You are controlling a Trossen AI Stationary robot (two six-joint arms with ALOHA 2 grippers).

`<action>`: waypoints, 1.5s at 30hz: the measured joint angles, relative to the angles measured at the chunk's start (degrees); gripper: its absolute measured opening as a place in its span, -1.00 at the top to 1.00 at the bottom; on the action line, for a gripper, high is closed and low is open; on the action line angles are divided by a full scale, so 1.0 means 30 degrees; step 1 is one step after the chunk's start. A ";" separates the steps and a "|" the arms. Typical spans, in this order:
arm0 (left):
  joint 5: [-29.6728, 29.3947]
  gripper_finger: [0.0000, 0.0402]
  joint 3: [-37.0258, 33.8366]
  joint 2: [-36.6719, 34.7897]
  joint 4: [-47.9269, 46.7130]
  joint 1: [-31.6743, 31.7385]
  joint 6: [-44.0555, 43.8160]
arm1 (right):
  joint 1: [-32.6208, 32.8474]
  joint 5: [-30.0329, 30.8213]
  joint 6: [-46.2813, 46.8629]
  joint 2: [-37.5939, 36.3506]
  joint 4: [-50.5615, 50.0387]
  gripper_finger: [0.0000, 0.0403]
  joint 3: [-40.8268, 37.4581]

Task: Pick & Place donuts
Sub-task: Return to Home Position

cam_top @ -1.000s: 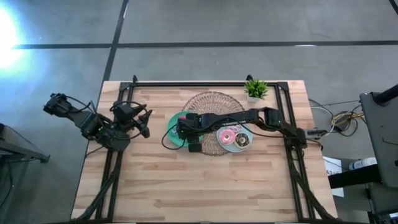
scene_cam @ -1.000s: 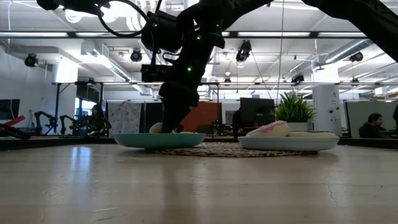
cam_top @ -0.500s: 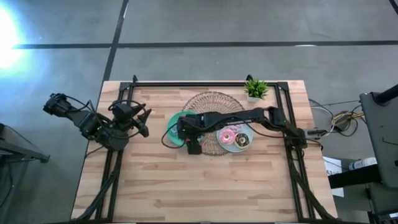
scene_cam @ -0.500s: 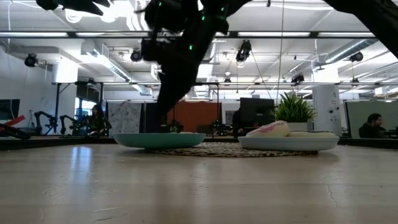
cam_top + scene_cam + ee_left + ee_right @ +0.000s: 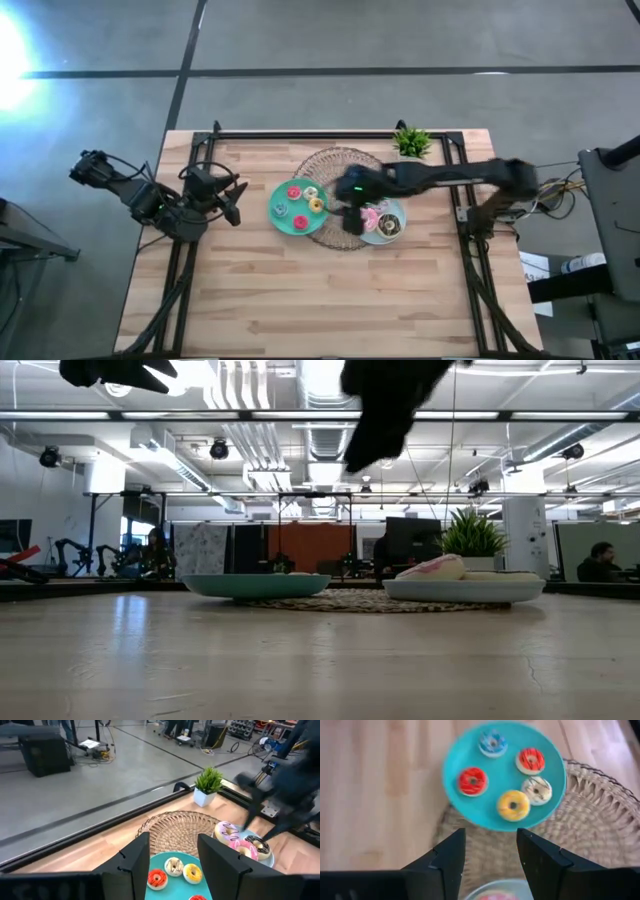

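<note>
Entry: right arm (image 5: 440, 178), mine, reaching over the desk (image 5: 300, 300).
- Right jaws: open and empty, raised well clear of the desk, hanging above the wicker mat (image 5: 335, 165) between the two plates.
- Left jaws: open and empty, parked at the desk's left edge.
- Teal plate (image 5: 465, 755): holds five small donuts, the last two touching: blue (image 5: 492, 742), striped red (image 5: 531, 760), plain red (image 5: 472, 781), white-iced (image 5: 536, 790), yellow (image 5: 513, 805).
- Light-blue plate (image 5: 500, 592): holds three larger donuts packed close: pink (image 5: 245, 851), chocolate (image 5: 257, 845), lilac-white sprinkled (image 5: 226, 831).

Hazards, as I judge them:
1. My way home crosses the light-blue plate. The larger donuts stand proud of its rim, so a dip there could clip the pink one and push it off.
2. Spread jaws sweep a wider path, which makes a snag more likely.
3. Both plates overlap the mat's edge. A knock may slide or tilt either one, spilling the small donuts.
4. The potted plant (image 5: 411, 143) stands near my forearm, and a wide swing could topple it.
</note>
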 joint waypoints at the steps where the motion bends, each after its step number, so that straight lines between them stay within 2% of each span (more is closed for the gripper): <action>1: 0.0004 0.30 -0.0168 -0.0010 0.0160 0.0049 -0.0002 | 0.0121 0.0465 0.0517 -0.1013 0.0219 0.18 -0.0753; 6: 0.1318 0.30 -0.0890 -0.0025 0.1041 0.0527 0.0016 | 0.0687 0.5914 0.3035 -0.5415 -0.1390 0.21 -0.3597; 8: 0.1645 0.30 -0.1196 -0.0017 0.1192 0.0636 -0.0310 | 0.0803 0.7392 0.4651 -0.7239 -0.2345 0.21 -0.4237; 11: 0.1675 0.30 -0.1522 -0.0053 0.0981 0.0638 -0.0837 | 0.0900 0.7552 0.8573 -0.9965 -0.2911 0.21 -0.5148; 14: 0.3478 0.30 -0.1515 -0.0051 0.1508 0.0616 -0.3356 | 0.0868 0.7221 1.3003 -1.2284 -0.2956 0.23 -0.5924; 16: 0.4504 0.30 -0.1522 0.0173 0.1895 0.0616 -0.2455 | 0.1039 0.7094 1.4410 -1.3912 -0.2689 0.24 -0.6464; 20: 0.5132 0.30 -0.2396 0.0430 0.4881 0.0628 -0.0232 | 0.2232 0.6558 1.2466 -1.6268 -0.0315 0.23 -0.8172; 26: 0.6249 0.30 -0.7018 0.0077 1.5563 0.0657 0.3560 | 0.3847 0.5585 1.1859 -1.8512 0.6832 0.24 -1.3282; 31: 0.9327 0.30 -1.1044 -0.0977 2.3694 0.0935 0.5596 | 0.3930 0.4880 1.1566 -1.9753 1.2245 0.27 -1.7312; 34: 1.0360 0.30 -1.3156 -0.1949 2.7453 0.1176 0.6469 | 0.3970 0.4140 1.1510 -2.0860 1.3672 0.29 -1.9104; 38: 1.0647 0.30 -1.5501 -0.3553 2.9500 0.1286 0.6838 | 0.3945 0.4236 1.1695 -2.2984 1.4048 0.28 -2.0872; 42: 1.0689 0.30 -1.6967 -0.5287 2.9682 0.1286 0.6863 | 0.3945 0.4250 1.1214 -2.5638 1.3970 0.26 -2.2047; 45: 1.0320 0.30 -1.7748 -0.6531 2.9233 0.1316 0.6965 | 0.3954 0.4249 1.0704 -2.7664 1.2492 0.25 -2.2369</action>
